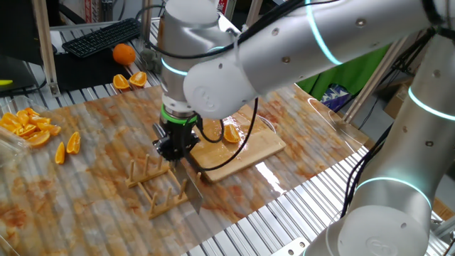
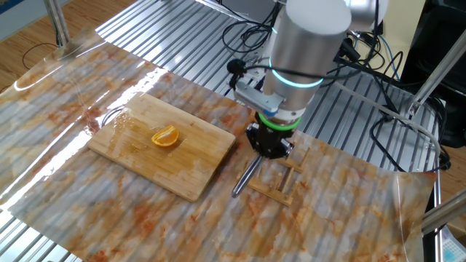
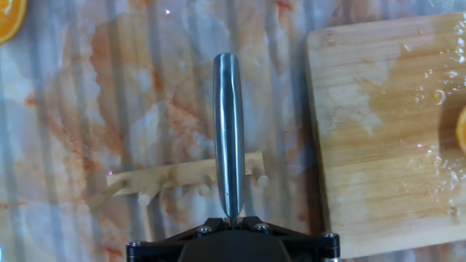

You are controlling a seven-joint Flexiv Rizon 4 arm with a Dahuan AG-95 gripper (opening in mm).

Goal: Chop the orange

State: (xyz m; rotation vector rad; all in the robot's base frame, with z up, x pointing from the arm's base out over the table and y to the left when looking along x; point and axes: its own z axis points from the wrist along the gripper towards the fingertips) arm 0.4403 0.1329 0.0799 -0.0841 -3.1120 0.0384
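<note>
The orange [image 1: 231, 133] [image 2: 165, 137] is a small crescent piece lying on the wooden board [image 1: 249, 153] [image 2: 145, 156] [image 3: 378, 145]. In the hand view only its edge [image 3: 461, 129] shows, at the right border. My gripper [image 1: 176, 146] [image 2: 269, 142] [image 3: 231, 218] is shut on a steel knife [image 2: 246, 178] [image 3: 228, 131] [image 1: 193, 178]. It hangs beside the board's end, above a small wooden rack [image 1: 160, 185] [image 2: 280, 178] [image 3: 182, 178]. The knife points out ahead of the jaws, low over the table and off the board.
A heap of orange wedges [image 1: 28, 126] lies at the table's left edge, with two loose wedges [image 1: 66, 148] nearby. More wedges [image 1: 130, 80] and a whole orange [image 1: 124, 53] sit at the back by a keyboard [image 1: 103, 35]. Cables [image 2: 386, 109] run behind the arm.
</note>
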